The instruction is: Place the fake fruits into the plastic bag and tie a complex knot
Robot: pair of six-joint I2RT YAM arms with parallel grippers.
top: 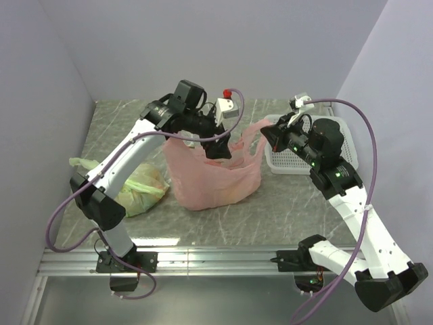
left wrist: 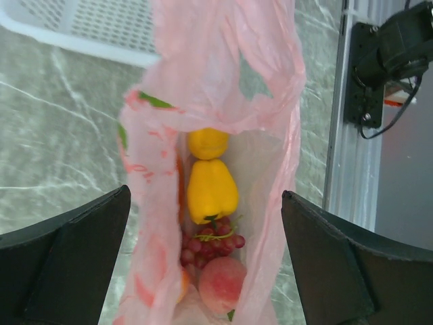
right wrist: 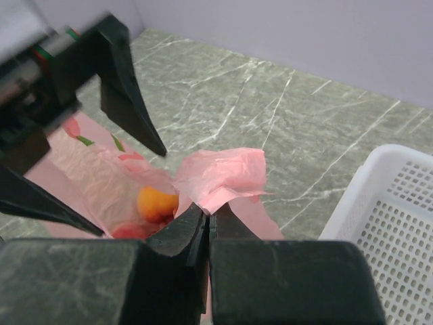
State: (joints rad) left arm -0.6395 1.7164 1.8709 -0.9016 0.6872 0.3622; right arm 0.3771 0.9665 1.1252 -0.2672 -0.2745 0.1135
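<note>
The pink plastic bag (top: 213,177) stands open mid-table. In the left wrist view, the bag (left wrist: 203,61) holds the fake fruits: a yellow lemon (left wrist: 208,143), a yellow pepper (left wrist: 212,189), dark red grapes (left wrist: 210,244) and a peach (left wrist: 222,283). My left gripper (top: 218,145) is open and empty, its jaws (left wrist: 205,194) straddling the bag's mouth. My right gripper (top: 270,135) is shut on the bag's right handle (right wrist: 223,176) and holds it up, as the right wrist view (right wrist: 208,215) shows. An orange fruit (right wrist: 157,202) shows inside. No knot is in view.
A white perforated basket (top: 298,154) stands right of the bag, under my right wrist; it also shows in the right wrist view (right wrist: 396,217). A pale green knotted bag (top: 139,186) lies at the left beside the left arm. Walls close the back and sides.
</note>
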